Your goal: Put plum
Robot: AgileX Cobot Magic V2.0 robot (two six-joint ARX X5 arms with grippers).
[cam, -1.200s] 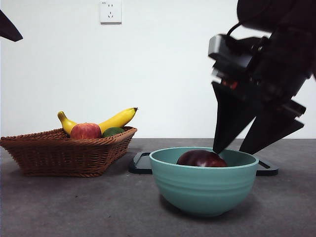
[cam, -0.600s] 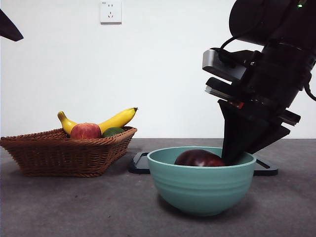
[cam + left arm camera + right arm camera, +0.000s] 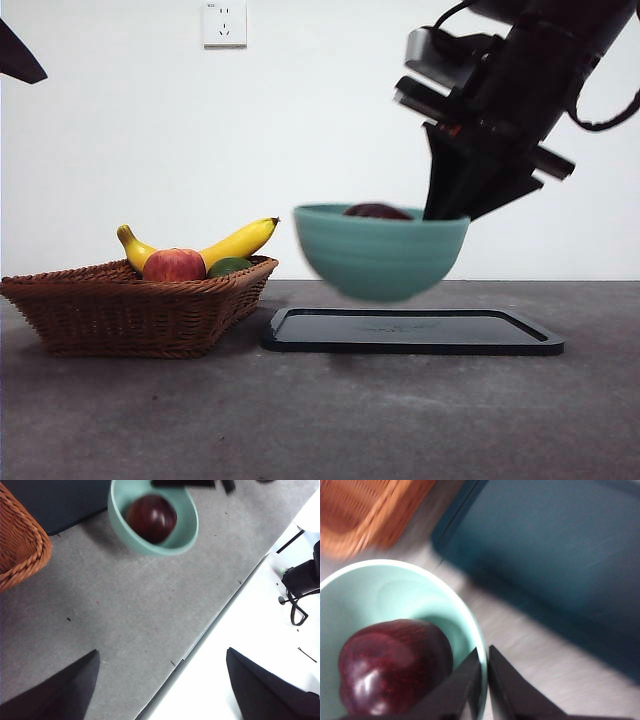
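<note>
While the teal bowl (image 3: 380, 250) is held clear of the grey table (image 3: 300, 420) in the front view, its rounded, faintly ribbed wall is seen blurred above a flat, dark rectangular tray (image 3: 414, 331) with a raised rim. Only the dark maroon crown of the plum (image 3: 377, 211) is shown above the bowl's rim. The right gripper (image 3: 448, 212) is seen as a black, angular wedge reaching down from the upper right to the bowl's rim. A woven wicker basket (image 3: 130, 312) stands well to the side, holding a curved yellow banana (image 3: 236, 241), a red-and-yellow apple (image 3: 173, 266) and a small green fruit (image 3: 229, 266). A white wall socket (image 3: 223, 22) is mounted on the wall behind.

From the left wrist view, the smooth, glossy plum (image 3: 150, 518) is seen lying inside the round bowl (image 3: 186, 532), well apart from the left gripper (image 3: 162, 687), whose black jaws are spread wide with nothing between them, above the speckled grey table (image 3: 125, 610) near its edge. A braided corner of the basket (image 3: 22, 545) is shown nearby.

In the right wrist view, the right gripper (image 3: 483, 680) is clamped on the thin rim of the bowl (image 3: 395, 587), one jaw inside and one outside. The shiny plum (image 3: 392, 667) rests in the bowl just beside the inner jaw. The matte tray (image 3: 555, 555) and the basket (image 3: 360, 510) are blurred beyond.
</note>
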